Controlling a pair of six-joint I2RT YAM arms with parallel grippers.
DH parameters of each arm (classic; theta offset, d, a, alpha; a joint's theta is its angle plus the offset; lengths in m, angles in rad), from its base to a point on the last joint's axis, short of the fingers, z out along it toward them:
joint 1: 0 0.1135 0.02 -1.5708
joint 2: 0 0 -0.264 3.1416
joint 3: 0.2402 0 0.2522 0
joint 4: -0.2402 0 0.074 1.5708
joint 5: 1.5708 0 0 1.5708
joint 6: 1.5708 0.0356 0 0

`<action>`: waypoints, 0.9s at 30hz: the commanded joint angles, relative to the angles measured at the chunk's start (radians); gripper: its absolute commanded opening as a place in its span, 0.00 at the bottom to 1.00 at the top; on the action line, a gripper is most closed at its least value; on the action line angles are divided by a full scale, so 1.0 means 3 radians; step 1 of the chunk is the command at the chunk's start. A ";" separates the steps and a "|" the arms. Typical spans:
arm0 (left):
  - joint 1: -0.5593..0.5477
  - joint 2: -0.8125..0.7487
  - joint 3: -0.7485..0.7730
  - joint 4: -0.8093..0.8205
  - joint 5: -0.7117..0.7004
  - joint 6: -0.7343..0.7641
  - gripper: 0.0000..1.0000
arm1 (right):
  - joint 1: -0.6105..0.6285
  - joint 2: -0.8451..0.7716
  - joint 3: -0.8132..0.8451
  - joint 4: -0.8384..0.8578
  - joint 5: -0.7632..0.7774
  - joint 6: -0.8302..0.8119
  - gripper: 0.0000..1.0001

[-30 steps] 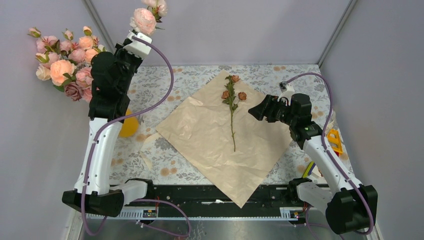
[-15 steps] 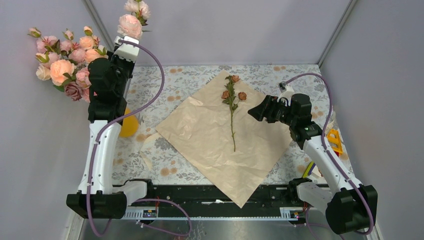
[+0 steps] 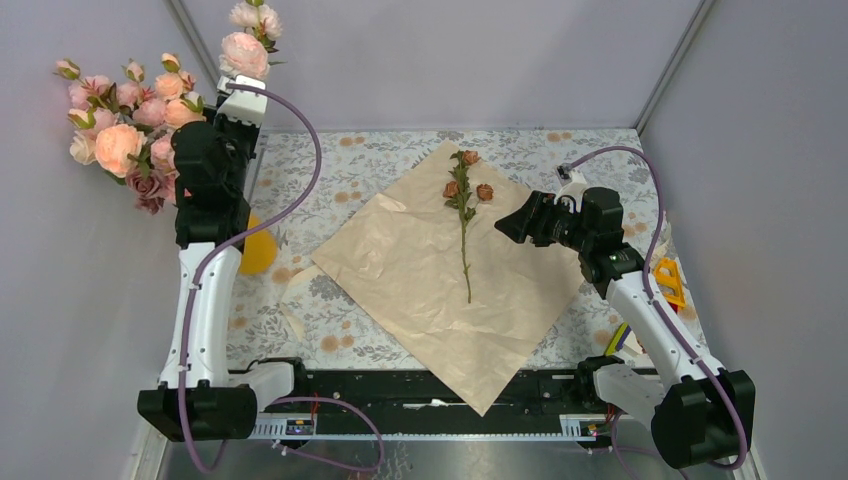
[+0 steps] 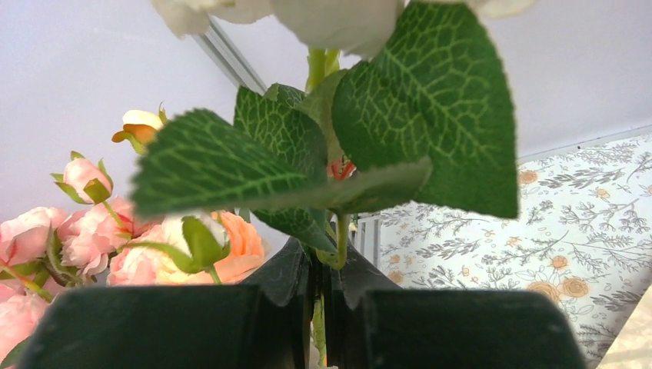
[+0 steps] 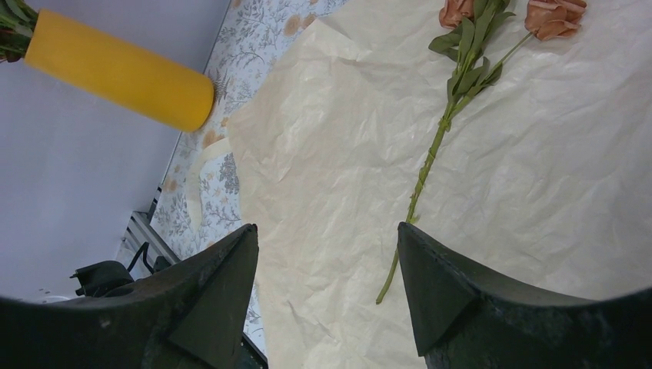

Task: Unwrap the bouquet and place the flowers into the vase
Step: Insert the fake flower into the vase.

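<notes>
The peach wrapping paper (image 3: 420, 285) of the bouquet lies open and flat mid-table. One flower (image 3: 464, 215) with brownish roses and a long green stem rests on it, also seen in the right wrist view (image 5: 442, 131). My right gripper (image 3: 508, 226) hovers open just right of that stem, nothing between its fingers (image 5: 327, 227). My left gripper (image 3: 240, 92) is raised at the far left, shut on the stem of a pale pink rose sprig (image 3: 245, 52); its green leaves (image 4: 430, 108) fill the wrist view above the gripper (image 4: 323, 269). The yellow vase (image 3: 258, 252) (image 5: 115, 69) is mostly hidden behind the left arm.
A big bunch of pale pink and peach roses (image 3: 120, 130) stands at the far left, beside the raised left gripper. A beige ribbon strip (image 3: 293, 318) lies left of the paper. A yellow-orange tool (image 3: 668, 282) sits at the right table edge. Grey walls close in on both sides.
The left arm has swung left with the held rose sprig, nearer the big bunch. The right gripper has hardly moved and stays open.
</notes>
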 commanded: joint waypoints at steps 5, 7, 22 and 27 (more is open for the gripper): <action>0.0144 -0.0118 -0.0150 0.0086 0.0053 -0.0208 0.00 | -0.0018 -0.0072 -0.0007 0.0148 -0.0082 0.0016 0.73; 0.0146 -0.0134 -0.0130 0.0111 0.0122 -0.0251 0.00 | -0.0018 -0.0077 -0.0009 0.0140 -0.0085 0.0016 0.73; 0.0146 -0.0147 0.0510 -0.0024 0.0632 -0.0664 0.00 | -0.0018 -0.0176 -0.0049 0.0117 -0.0099 0.0028 0.73; 0.0146 -0.0207 0.0685 0.0009 0.0696 -0.0692 0.00 | -0.0018 -0.0209 -0.0077 0.0129 -0.0121 0.0054 0.73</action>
